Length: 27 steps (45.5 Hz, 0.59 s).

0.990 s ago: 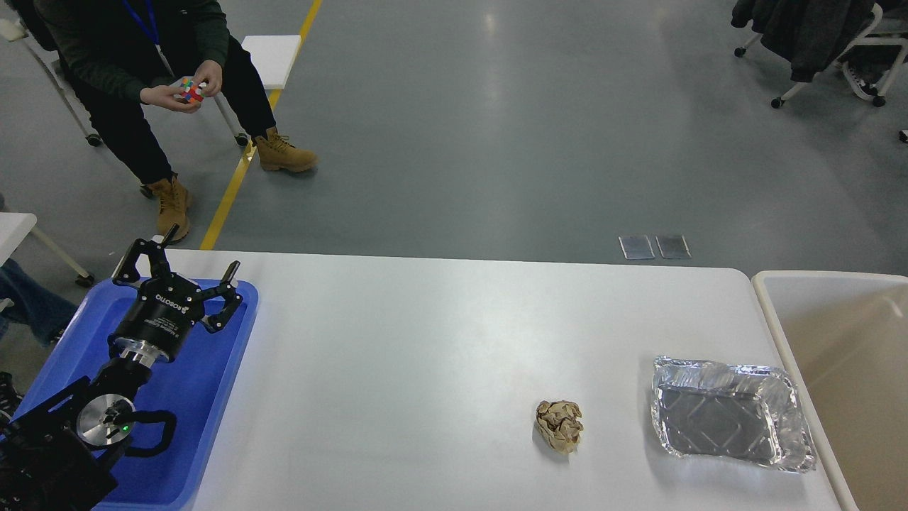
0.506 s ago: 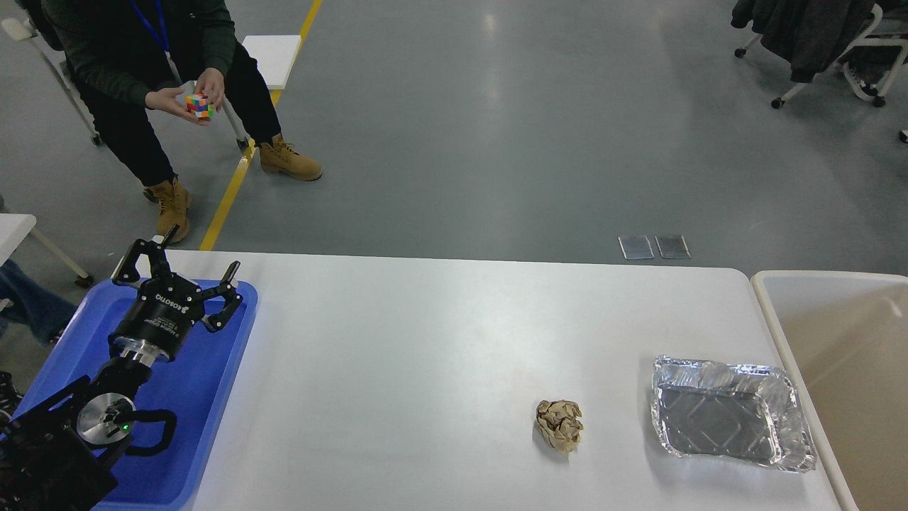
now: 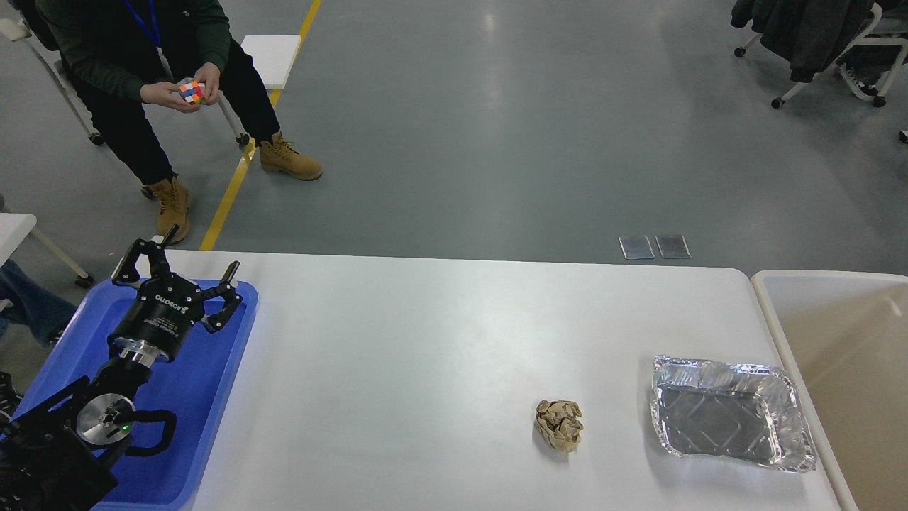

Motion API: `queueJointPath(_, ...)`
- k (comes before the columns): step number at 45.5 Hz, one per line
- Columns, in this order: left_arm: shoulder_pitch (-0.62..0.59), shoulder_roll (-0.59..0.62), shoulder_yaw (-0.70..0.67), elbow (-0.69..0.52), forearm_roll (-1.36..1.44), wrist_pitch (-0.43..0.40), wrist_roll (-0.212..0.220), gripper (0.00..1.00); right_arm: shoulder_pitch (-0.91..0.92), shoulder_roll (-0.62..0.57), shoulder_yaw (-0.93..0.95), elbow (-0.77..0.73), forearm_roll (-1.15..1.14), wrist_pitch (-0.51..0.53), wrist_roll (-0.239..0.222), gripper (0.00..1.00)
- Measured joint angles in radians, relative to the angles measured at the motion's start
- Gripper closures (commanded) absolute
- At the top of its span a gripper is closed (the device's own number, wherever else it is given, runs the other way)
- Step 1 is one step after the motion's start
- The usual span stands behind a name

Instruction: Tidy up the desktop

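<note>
Left gripper [image 3: 186, 265]: matte black, two jointed linkage fingers [image 3: 224, 304] with visible pivot pins.
Palm housing: black cylinder behind the fingers, white "ROBOTIQ" lettering.
Wrist flange: bright silver ring behind the housing.
Arm joint: black body, round silver cap, small green light.
Cable: black loop beside the joint.

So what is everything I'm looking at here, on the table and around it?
table: one, white, fills the foreground
tray: one, blue, on the table's left end
paper ball: one, brown, crumpled, right of the table's centre
foil dish: one, silver, empty, near the table's right end
bin: one, beige, just past the table's right edge
person: one, dark clothes, tan boots, seated far left, holding a colourful puzzle cube
left pincer: one, black, open, above the tray
</note>
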Motion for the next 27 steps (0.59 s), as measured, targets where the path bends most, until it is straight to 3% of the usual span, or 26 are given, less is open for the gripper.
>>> queueJointPath(11,-0.001,0.000,0.000,0.000,0.000,0.000,0.000,0.01,0.154,0.022,-0.162,0.098,-0.007,0.024,0.000,0.00)
queueJointPath(27,0.000,0.000,0.000,0.000,0.000,0.000,0.000,0.01,0.406,0.232,-0.455,0.234,0.003,0.036,0.000,0.00)
